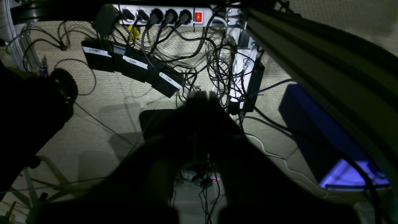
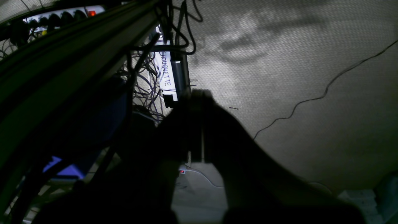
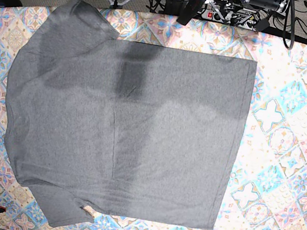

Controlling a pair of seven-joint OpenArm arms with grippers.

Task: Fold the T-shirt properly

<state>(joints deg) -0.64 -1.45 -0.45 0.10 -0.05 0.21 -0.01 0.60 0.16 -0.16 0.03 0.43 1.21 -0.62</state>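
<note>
T-shirt (image 3: 127, 128) lay flat mid-frame on patterned counter (image 3: 291, 145), lower sleeve nearest us. Soft, limp knit; we judged sleeve edges best holds. Both jaws clenched, empty, parked off counter above floor cables (image 1: 199, 59).

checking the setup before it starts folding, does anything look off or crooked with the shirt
Nothing is spilled or damaged. The T-shirt lies flat on the patterned tablecloth, but it sits toward one side, with a sleeve reaching the cloth's edge, and a few soft creases run down it. Both arms are parked off the table.
</note>
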